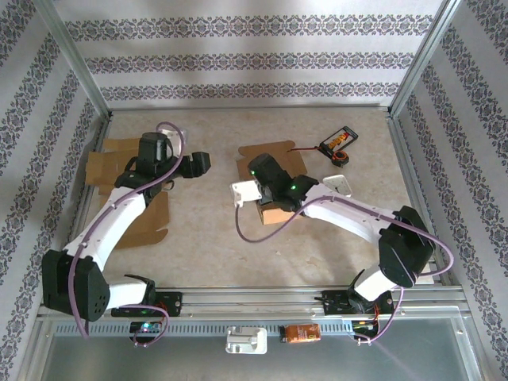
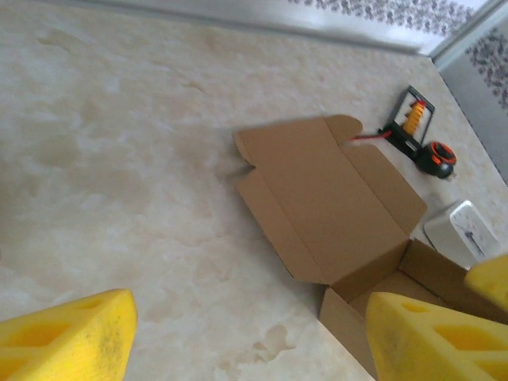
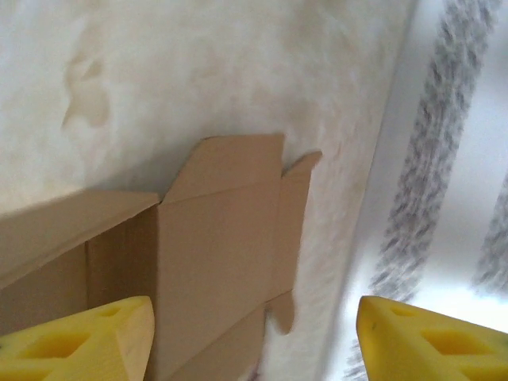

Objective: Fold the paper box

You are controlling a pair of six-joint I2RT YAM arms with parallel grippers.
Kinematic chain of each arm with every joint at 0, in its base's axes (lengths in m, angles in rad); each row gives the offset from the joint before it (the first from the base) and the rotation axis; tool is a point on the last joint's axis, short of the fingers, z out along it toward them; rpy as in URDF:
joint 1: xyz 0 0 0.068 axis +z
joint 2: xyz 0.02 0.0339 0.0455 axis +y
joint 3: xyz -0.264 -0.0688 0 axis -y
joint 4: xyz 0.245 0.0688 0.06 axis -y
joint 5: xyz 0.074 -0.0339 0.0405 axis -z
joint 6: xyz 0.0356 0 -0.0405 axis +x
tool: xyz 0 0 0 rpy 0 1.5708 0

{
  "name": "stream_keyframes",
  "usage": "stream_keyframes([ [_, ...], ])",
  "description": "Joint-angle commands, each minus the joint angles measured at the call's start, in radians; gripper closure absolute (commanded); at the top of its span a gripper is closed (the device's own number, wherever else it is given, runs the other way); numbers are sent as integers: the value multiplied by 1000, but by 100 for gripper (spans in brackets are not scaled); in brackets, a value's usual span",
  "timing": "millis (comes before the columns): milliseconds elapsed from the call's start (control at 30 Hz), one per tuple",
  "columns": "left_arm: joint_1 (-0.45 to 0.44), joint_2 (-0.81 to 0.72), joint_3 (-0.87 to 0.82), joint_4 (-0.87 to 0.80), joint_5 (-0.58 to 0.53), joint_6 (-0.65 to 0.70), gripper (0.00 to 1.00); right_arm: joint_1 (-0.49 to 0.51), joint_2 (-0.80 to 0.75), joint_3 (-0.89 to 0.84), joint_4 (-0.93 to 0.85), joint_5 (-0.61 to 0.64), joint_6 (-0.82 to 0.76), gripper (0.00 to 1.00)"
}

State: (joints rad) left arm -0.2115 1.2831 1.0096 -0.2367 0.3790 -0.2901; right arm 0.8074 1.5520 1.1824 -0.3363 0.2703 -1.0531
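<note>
The brown paper box (image 1: 274, 208) stands mid-table, partly formed, with its lid panel (image 1: 274, 152) lying flat behind it. In the left wrist view the lid (image 2: 325, 198) spreads open and the box's raised walls (image 2: 397, 294) sit at the lower right. My left gripper (image 1: 198, 164) hovers left of the box, open (image 2: 250, 341), with bare table between its yellow fingers (image 2: 71, 337). My right gripper (image 1: 259, 165) is over the box, open (image 3: 254, 341). The lid's flaps (image 3: 222, 254) lie beyond its yellow fingers (image 3: 429, 337), and it grips nothing.
Flat cardboard sheets (image 1: 111, 171) lie at the left under the left arm. A black and orange tool (image 1: 337, 143) sits behind the box at the right, with a white block (image 1: 339, 184) nearer. Patterned walls and metal posts enclose the table.
</note>
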Motion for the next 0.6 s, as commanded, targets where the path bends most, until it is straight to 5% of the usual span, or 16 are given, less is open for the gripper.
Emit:
stream_keyframes([
  [0, -63, 33, 68, -30, 84, 44, 24, -72, -14, 104, -214, 51, 796, 28],
  [133, -157, 105, 98, -86, 119, -23, 25, -249, -14, 190, -481, -230, 1207, 27],
  [233, -225, 178, 119, -100, 179, -110, 26, -363, -73, 125, -492, -413, 1340, 2],
  [333, -284, 233, 119, -82, 195, -205, 27, -458, -109, 68, -502, -520, 1398, 3],
  [433, -325, 275, 96, -17, 244, -304, 27, -497, -111, 17, -536, -496, 1437, 7],
  [567, -372, 341, 84, 26, 339, -398, 29, -510, -54, -19, -571, -523, 1466, 21],
])
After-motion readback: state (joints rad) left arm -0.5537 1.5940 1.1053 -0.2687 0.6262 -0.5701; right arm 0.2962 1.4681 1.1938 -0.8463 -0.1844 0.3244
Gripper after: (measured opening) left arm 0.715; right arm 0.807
